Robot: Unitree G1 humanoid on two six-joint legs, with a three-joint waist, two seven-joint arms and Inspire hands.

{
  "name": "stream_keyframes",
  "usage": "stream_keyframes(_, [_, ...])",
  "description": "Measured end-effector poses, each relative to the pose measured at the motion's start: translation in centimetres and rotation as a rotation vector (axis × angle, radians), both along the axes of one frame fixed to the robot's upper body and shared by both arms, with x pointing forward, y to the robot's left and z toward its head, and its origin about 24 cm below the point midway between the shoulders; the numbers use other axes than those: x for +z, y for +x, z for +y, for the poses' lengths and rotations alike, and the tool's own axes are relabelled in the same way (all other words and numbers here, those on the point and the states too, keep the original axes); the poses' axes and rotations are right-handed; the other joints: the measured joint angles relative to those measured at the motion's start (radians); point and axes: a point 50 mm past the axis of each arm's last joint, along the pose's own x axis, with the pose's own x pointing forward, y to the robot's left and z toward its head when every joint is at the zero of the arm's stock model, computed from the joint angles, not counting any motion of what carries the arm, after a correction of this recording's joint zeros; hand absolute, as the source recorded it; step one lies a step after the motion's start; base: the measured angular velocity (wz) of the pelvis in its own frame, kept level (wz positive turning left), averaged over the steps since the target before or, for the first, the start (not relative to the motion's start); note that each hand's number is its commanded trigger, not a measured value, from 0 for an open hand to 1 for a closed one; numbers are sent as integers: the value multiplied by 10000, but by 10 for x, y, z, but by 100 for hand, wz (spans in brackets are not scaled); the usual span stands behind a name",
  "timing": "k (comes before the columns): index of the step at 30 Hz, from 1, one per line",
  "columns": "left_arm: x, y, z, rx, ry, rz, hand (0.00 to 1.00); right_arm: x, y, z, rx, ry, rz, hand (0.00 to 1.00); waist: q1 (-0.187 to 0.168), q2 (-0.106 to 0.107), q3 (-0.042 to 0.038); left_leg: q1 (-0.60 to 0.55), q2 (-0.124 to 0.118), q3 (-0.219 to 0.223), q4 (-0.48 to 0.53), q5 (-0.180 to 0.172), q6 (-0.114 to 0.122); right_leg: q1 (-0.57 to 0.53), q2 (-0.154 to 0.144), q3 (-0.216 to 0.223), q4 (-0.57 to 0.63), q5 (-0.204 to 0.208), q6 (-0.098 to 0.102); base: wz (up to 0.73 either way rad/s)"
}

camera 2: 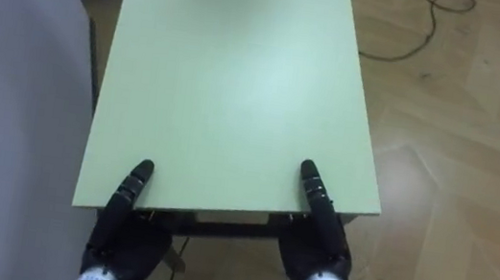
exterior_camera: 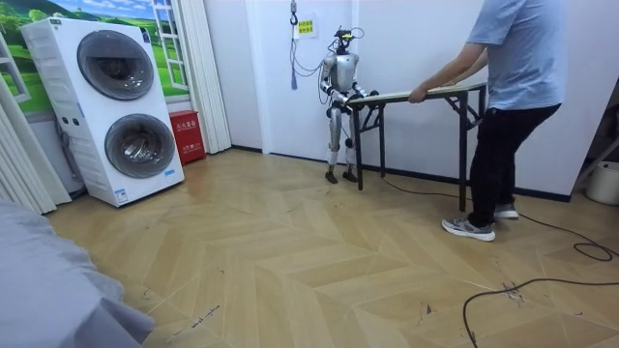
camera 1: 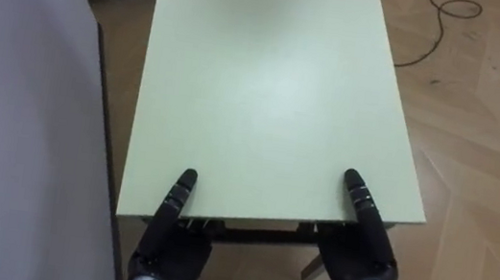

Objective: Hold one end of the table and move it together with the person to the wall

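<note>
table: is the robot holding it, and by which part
The left hand and right hand clamp the table at its near short edge, one by each corner, thumbs on top. A person holds the far end.

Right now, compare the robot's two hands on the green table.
The left hand grips near the left corner of the table, beside the wall; the right hand near the right corner, above parquet floor. The left thumb leans rightward, the right thumb leftward. Both clamp the near edge, thumbs on top.
</note>
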Motion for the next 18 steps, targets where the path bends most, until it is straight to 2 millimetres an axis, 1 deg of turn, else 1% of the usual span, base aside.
stream_keyframes(1, [0, 0, 0, 10, 24, -14, 100, 0, 0, 2, -32, 86, -7, 100, -29, -60, 39, -140, 343, 865, 728, -682, -135, 43, -228, -436, 116, -111, 71, 27])
stream_keyframes(2, [0, 0, 1, 20, 44, -22, 100, 0, 0, 2, -35, 110, -5, 100, -8, -73, 49, -185, 541, 1171, 1151, -1116, -195, 68, -344, -643, 257, -201, 175, 17])
stream_keyframes(3, [0, 0, 2, 42, 94, -51, 100, 0, 0, 4, -40, 180, 10, 100, 89, -129, 92, -313, 594, 1290, 1553, -1573, -350, -2, -518, -733, 743, -432, 333, 10])
stream_keyframes(4, [0, 0, 2, 46, 108, -41, 100, -1, -1, 6, -1, 235, 62, 100, 45, -231, 82, -297, 413, 1112, 1527, -1608, -284, -135, -556, -430, 1000, -514, 389, 24])
stream_keyframes(5, [0, 0, 3, 73, 129, -53, 100, 0, -1, 8, 40, 234, 50, 100, -34, -253, 87, -297, 327, 953, 1461, -1590, -275, -207, -551, -265, 1018, -495, 406, 49])
stream_keyframes(6, [0, 1, 4, 112, 173, -67, 100, 0, -1, 9, 97, 219, 46, 100, -118, -268, 94, -289, 265, 834, 1371, -1527, -193, -365, -488, 92, 908, -381, 467, 63])
stream_keyframes(7, [0, 0, 4, 101, 181, -55, 100, -1, -2, 9, 88, 231, 88, 100, -145, -275, 95, -209, 186, 687, 1331, -1475, -98, -377, -453, 334, 640, -138, 562, 58])
stream_keyframes(8, [0, 0, 4, 92, 174, -36, 100, -2, -2, 9, 73, 237, 126, 100, -161, -290, 96, -113, 126, 601, 1265, -1456, -56, -352, -444, 441, 535, -64, 594, 51])
stream_keyframes(9, [-1, -2, 4, 100, 187, 38, 100, -2, -3, 9, 62, 230, 182, 100, -128, -305, 93, 72, 51, 445, 1082, -1405, 30, -260, -417, 655, 523, -10, 570, 39])
stream_keyframes(10, [-2, -3, 4, 126, 202, 66, 100, -2, -3, 9, 102, 233, 218, 100, -40, -327, 88, 224, 15, 358, 947, -1344, 134, -81, -327, 682, 305, 47, 567, 30])
stream_keyframes(12, [0, -2, 6, 179, 254, -3, 100, -1, 0, 11, 211, 229, 191, 100, 103, -389, 83, 271, -17, 333, 789, -1285, 235, 144, -254, 870, -140, 99, 588, 24])
stream_keyframes(15, [0, 0, 9, 263, 328, -39, 100, 0, 2, 14, 325, 257, 159, 100, 121, -412, 87, 370, -52, 362, 700, -1277, 251, 547, -158, 1155, -633, 140, 619, 40])
stream_keyframes(18, [0, 0, 10, 254, 364, -54, 100, 0, 1, 15, 307, 329, 195, 100, 120, -424, 86, 442, -51, 415, 608, -1277, 253, 721, -116, 1179, -674, 136, 625, 38])
